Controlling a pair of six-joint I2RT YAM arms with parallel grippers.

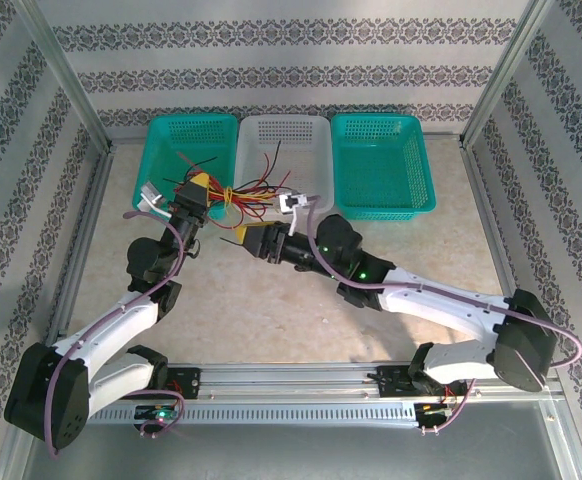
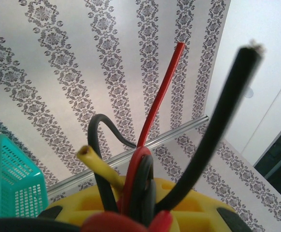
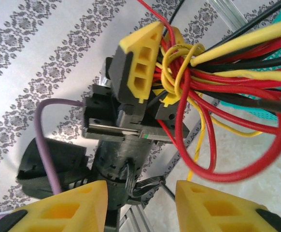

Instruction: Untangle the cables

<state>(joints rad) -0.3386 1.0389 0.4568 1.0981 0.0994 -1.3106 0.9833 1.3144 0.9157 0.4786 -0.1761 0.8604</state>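
The cables (image 1: 246,193) are a tangle of red, black and yellow wires held in the air in front of the baskets. My left gripper (image 1: 199,190) is shut on one end of the tangle. In the left wrist view red, black and yellow strands (image 2: 143,169) stick up from between its yellow fingers (image 2: 140,212). My right gripper (image 1: 254,238) sits just below and right of the tangle, apart from it. In the right wrist view its yellow fingers (image 3: 140,208) stand open with nothing between them. They face the left gripper (image 3: 152,72) and the knotted wires (image 3: 213,72), whose red loop hangs down.
Three baskets stand in a row at the back: a teal one (image 1: 171,135) on the left, a white one (image 1: 306,135) in the middle, a teal one (image 1: 381,165) on the right. Loose wire ends reach over the left and middle baskets. Patterned walls close in the table.
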